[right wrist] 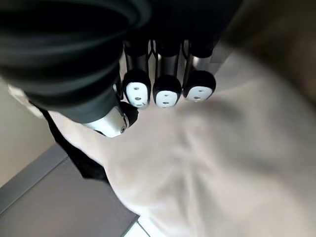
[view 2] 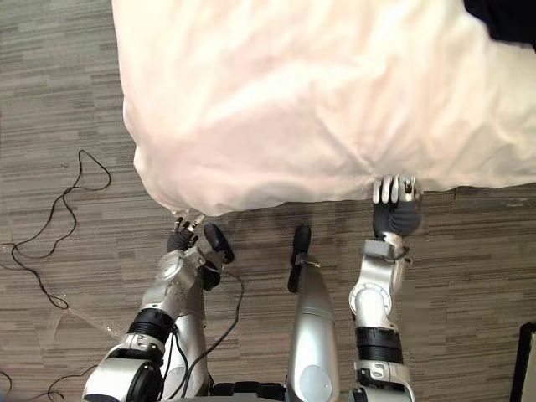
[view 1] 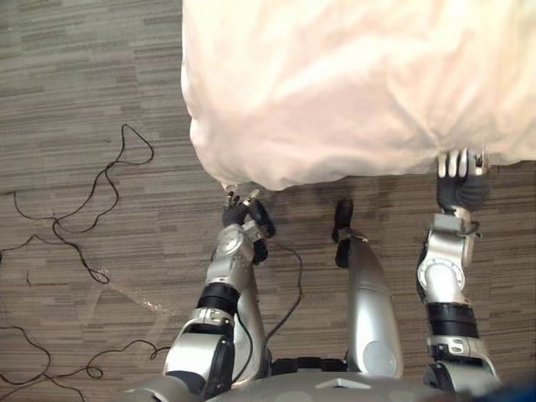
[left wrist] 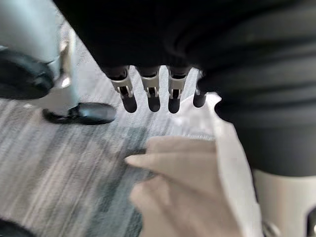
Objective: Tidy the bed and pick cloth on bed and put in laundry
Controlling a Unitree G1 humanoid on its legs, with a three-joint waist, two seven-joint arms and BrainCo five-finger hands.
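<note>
A white duvet (view 1: 352, 84) covers the bed and hangs over its near edge. My right hand (view 1: 459, 180) is up against that edge at the right. In the right wrist view its fingers (right wrist: 167, 91) are curled with the thumb (right wrist: 116, 123) beside them, and the duvet (right wrist: 212, 163) puckers where they meet it. My left hand (view 1: 243, 211) sits just below the duvet's near left corner (view 1: 230, 180). Its fingers (left wrist: 150, 91) are straight, with the pale cloth (left wrist: 187, 187) a little past their tips, untouched. Something dark (view 2: 502, 17) lies on the bed at the far right.
Grey striped floor (view 1: 84, 100) runs along the bed's left side and in front of it. A dark object's edge (view 2: 529, 360) shows at the lower right of the right eye view.
</note>
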